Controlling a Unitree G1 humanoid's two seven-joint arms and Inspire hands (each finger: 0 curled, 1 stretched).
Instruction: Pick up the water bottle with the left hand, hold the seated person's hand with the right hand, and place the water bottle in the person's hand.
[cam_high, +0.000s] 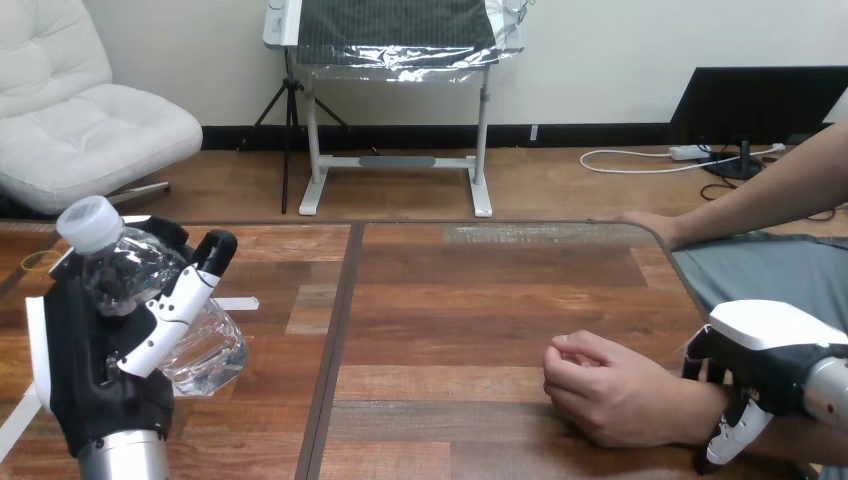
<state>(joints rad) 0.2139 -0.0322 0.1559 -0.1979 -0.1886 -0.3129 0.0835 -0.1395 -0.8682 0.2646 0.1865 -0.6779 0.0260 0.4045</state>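
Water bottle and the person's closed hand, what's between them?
Head view: only bare table, crossed by a dark seam, separates the water bottle from the person's hand.

The head view looks forward and down, close over the wooden table (480, 290).

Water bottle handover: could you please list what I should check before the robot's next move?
1. Grip: fingers of the left hand curled round the water bottle: ok.
2. Closure: cap on: ok.
3. Receiver: person's near hand open to take it: not ok, it is a loose fist resting on the table.
4. Support: right hand holding that hand's wrist: cannot tell; it is at the wrist.
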